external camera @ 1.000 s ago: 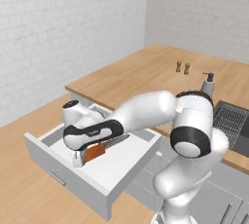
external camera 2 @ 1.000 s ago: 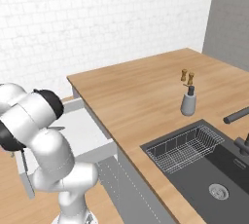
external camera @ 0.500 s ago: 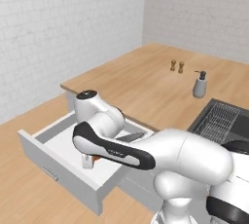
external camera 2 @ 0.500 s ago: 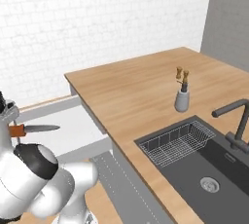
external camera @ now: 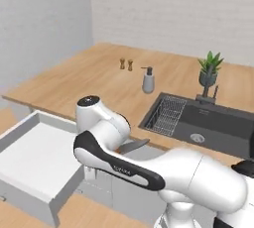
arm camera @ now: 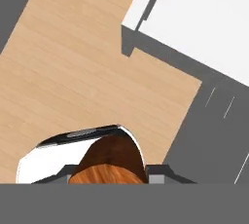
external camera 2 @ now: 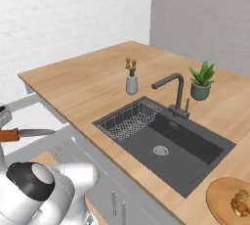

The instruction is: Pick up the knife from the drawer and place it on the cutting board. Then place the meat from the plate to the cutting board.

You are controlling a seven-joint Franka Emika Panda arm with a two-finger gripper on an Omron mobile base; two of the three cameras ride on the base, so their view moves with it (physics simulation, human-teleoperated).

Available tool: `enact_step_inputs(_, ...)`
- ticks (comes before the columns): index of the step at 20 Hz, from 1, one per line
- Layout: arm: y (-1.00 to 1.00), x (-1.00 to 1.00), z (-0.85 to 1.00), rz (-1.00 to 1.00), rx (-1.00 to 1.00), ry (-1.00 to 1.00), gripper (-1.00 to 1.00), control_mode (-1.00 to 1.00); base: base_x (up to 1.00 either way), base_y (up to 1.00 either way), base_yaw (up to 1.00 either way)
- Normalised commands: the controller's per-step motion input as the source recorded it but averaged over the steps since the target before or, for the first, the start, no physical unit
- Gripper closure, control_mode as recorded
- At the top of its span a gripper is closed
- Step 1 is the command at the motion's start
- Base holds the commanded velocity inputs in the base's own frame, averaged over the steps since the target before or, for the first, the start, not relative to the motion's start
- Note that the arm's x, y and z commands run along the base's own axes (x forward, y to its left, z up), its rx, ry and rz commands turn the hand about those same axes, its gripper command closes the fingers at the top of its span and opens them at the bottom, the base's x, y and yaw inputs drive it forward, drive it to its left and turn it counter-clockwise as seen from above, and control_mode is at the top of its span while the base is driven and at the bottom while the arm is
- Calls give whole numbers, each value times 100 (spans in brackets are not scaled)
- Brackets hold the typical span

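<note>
So the knife [external camera 2: 24,133] is out of the drawer [external camera: 30,160] and up in the air: in the right base view its orange-red handle sits at the far left edge with the grey blade sticking out level toward the counter, and in the left base view the blade tip pokes out from behind the arm, to the right of the open drawer. The gripper [arm camera: 109,172] looks clamped on the handle; in the hand view that reddish-brown handle sits right at the bottom between the fingertips, with wood floor and a corner of the drawer beyond. I'd call the pickup done. The drawer is open, with nothing I can make out on its white floor. What's left is most of the job: the knife isn't on the cutting board yet, and I can't spot the board from here. The meat [external camera 2: 239,203] is a little tan lump on the plate [external camera 2: 219,194] at the bottom right of the right base view, past the sink [external camera 2: 166,141], untouched, well apart from the knife. Roughly a quarter done, I reckon.
</note>
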Motion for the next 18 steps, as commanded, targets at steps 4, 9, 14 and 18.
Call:
enact_step_inputs(4, 0, 0, 0, 0, 0, 0, 100, 100, -52, 0, -78)
enact_step_inputs(9, 0, 0, 0, 0, 0, 0, 100, 100, -52, 0, -77)
enact_step_inputs(14, 0, 0, 0, 0, 0, 0, 100, 100, -48, -24, -70)
enact_step_inputs(18, 0, 0, 0, 0, 0, 0, 100, 100, -42, -58, -57)
